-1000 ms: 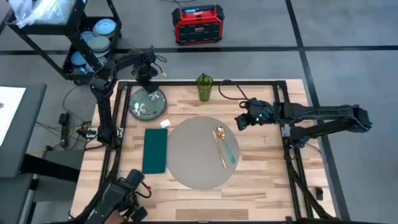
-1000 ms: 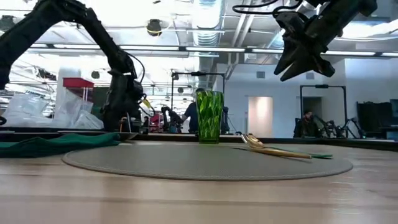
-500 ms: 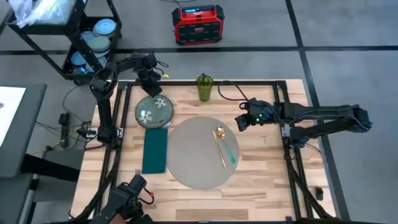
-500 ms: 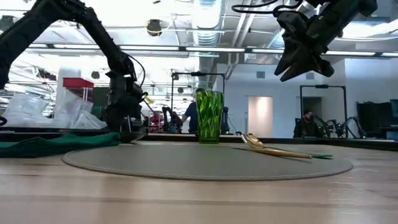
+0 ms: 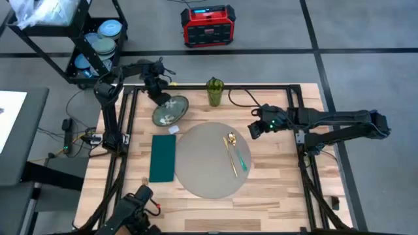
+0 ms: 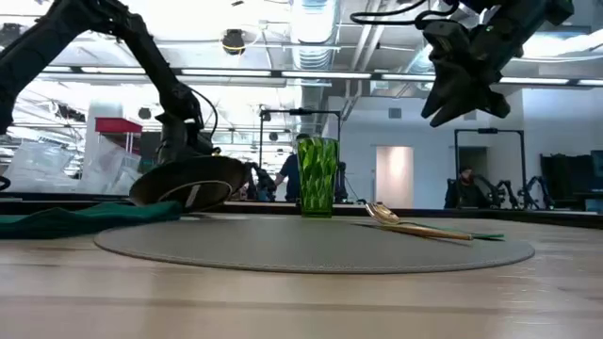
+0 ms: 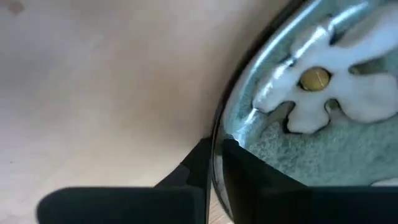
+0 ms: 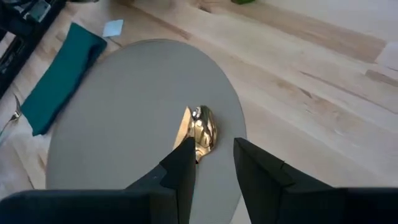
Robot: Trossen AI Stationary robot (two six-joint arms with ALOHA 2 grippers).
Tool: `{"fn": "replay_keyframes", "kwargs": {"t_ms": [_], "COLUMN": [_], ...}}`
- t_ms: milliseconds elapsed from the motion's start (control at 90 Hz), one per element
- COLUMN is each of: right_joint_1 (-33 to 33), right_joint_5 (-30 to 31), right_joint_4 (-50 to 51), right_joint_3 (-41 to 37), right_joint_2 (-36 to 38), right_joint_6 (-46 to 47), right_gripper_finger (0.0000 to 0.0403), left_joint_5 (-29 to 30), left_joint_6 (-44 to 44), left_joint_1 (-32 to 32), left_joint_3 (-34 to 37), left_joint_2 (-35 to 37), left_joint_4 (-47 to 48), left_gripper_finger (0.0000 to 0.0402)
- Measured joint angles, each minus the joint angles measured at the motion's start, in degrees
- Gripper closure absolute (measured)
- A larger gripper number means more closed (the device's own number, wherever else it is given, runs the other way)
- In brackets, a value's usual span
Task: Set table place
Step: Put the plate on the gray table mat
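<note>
— So where did you have the arms at that point?

— Your left gripper was at the table's far left corner, fingers pinched onto the plate rim, lifting it tilted. Your right gripper hung raised above the right side, fingers slightly parted, holding nothing.

Spoon on place, napkin beside
</note>
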State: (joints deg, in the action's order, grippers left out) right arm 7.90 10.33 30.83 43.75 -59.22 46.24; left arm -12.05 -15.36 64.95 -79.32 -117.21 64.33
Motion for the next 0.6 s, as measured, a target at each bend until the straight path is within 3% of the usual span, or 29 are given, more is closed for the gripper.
{"fn": "replay_keyframes", "kwargs": {"t_ms": [600], "right_joint_1": [0.0], "right_joint_5": [0.0], "right_joint_4": [0.0], "right_joint_3": [0.0], "right_joint_2": [0.0], "right_joint_6": [-0.8], "right_gripper_finger": [0.0304], "left_joint_5": [0.3], "left_joint_6": [7.7], "left_joint_1": [0.0], "left_joint_3": [-2.0], "left_joint_2": [-0.2], "left_joint_4": [-2.1], "left_gripper_finger": [0.0387]}}
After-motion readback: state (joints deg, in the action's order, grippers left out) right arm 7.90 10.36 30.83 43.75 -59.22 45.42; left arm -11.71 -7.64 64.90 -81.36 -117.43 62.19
